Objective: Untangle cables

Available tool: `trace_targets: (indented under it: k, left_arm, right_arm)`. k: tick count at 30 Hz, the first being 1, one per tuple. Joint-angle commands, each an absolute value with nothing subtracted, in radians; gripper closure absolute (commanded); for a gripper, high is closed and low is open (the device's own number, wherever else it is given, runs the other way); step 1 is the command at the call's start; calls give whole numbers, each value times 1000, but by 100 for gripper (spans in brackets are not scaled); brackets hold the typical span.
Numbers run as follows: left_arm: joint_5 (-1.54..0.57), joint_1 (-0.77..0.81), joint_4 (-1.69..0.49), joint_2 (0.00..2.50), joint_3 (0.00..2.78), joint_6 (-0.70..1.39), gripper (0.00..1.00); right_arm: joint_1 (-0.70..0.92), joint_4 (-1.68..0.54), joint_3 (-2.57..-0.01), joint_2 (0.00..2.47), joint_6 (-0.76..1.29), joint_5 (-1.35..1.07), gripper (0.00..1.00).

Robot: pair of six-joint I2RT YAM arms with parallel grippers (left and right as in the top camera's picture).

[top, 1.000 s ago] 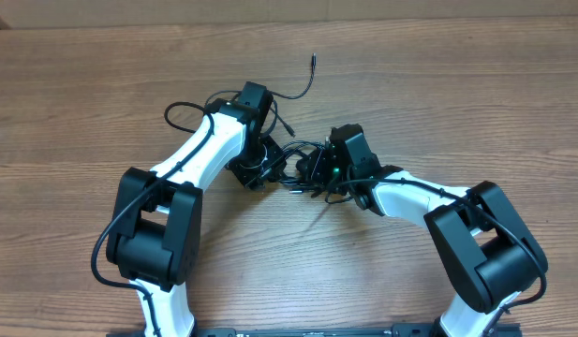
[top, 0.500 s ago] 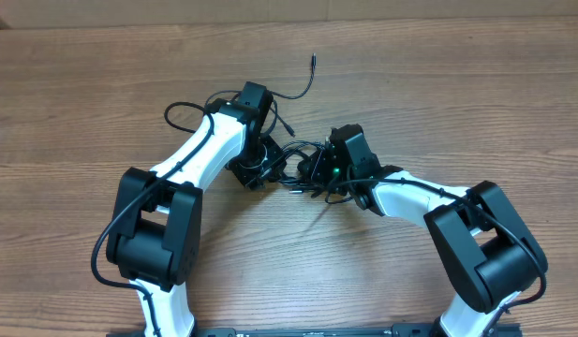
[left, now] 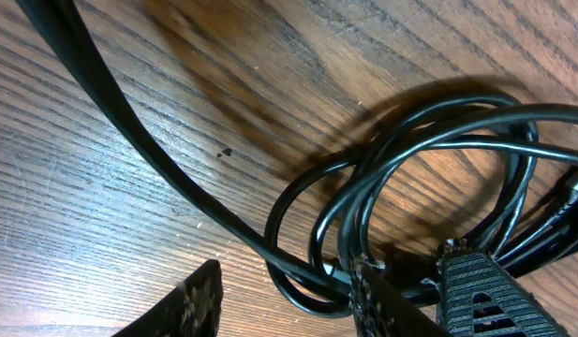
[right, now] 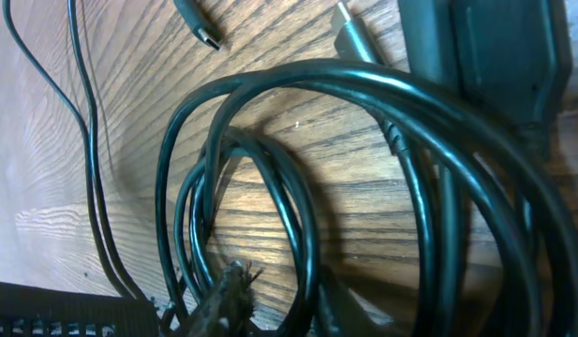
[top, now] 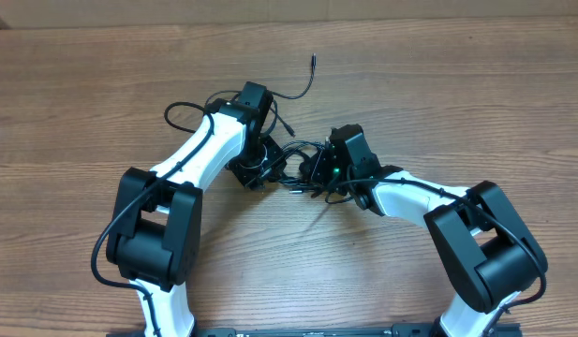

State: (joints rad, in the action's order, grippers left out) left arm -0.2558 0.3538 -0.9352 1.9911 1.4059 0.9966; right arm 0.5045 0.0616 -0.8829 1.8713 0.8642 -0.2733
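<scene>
The cables point(top: 293, 154) lie as a knotted black bundle on the wooden table point(top: 438, 84), between my two grippers. One thin free end point(top: 313, 59) trails up and away. My left gripper point(top: 262, 170) is at the bundle's left side. In the left wrist view the left gripper point(left: 289, 304) is open, its fingers point(left: 190, 304) wide apart, and a cable loop point(left: 303, 285) lies between them. My right gripper point(top: 312, 170) presses in from the right. In the right wrist view the right gripper point(right: 289, 314) has coiled strands point(right: 307, 234) loose between its frayed fingertip point(right: 228, 295) and a dark, blurred far finger.
Two small plug ends point(right: 200, 28) point(right: 349, 33) rest on the wood beyond the coils. A thin loop point(top: 176, 112) sticks out left of the left arm. The ribbed black right gripper body point(left: 476, 290) crowds the left gripper's right finger.
</scene>
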Motion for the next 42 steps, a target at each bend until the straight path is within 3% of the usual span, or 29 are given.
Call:
trace_targets:
  k: [1, 16, 36, 38, 39, 42]
  left_arm:
    - [-235, 361, -935, 1975, 1422, 1010, 54]
    - [-228, 361, -935, 1975, 1422, 1010, 52]
    - [-228, 361, -935, 1975, 1422, 1010, 52]
    - [-227, 361, -935, 1975, 1422, 1010, 52]
    - [-225, 361, -935, 1975, 1422, 1010, 52]
    - [-225, 362, -935, 1975, 1422, 1010, 53]
  right_arm:
    - [506, 65, -903, 1876, 863, -270, 83]
    - [506, 65, -903, 1876, 863, -270, 90]
    - [506, 65, -903, 1876, 863, -270, 89]
    - [506, 65, -903, 1876, 863, -270, 86]
    - [506, 65, -903, 1876, 863, -270, 80]
    - [506, 65, -903, 1876, 863, -270, 78]
